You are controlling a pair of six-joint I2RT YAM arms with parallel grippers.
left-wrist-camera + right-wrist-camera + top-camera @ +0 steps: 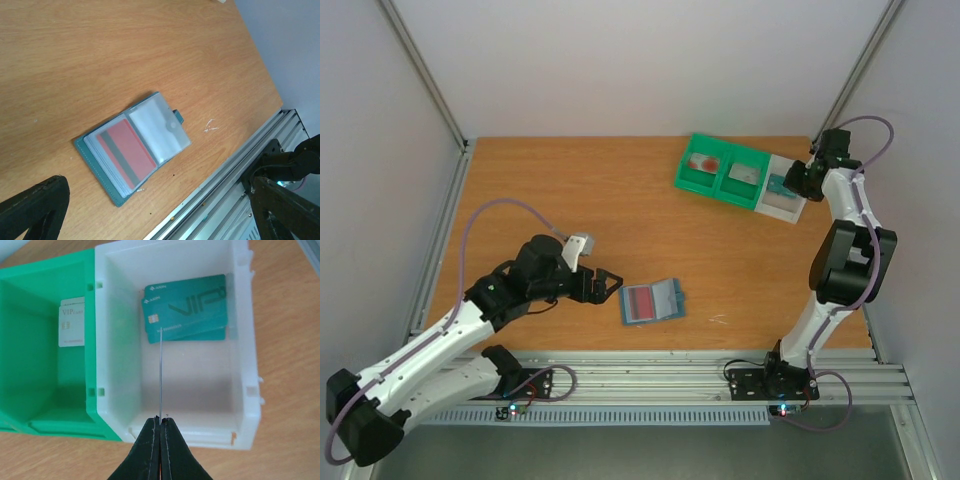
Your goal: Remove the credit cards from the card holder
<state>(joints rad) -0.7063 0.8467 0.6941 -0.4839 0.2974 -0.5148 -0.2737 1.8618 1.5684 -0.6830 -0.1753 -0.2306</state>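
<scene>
The card holder lies open on the table near the front edge, a red card showing in its clear sleeve. In the left wrist view the holder and its red card with a grey stripe lie ahead of my left gripper. The left gripper is open and empty, just left of the holder, not touching it. My right gripper is shut on a thin card seen edge-on, held over the white tray; its colour cannot be told.
A green two-compartment tray stands at the back right, joined to the white tray. It holds a reddish card and a pale VIP card. Two teal VIP cards lie in the white tray. A metal rail runs along the front edge.
</scene>
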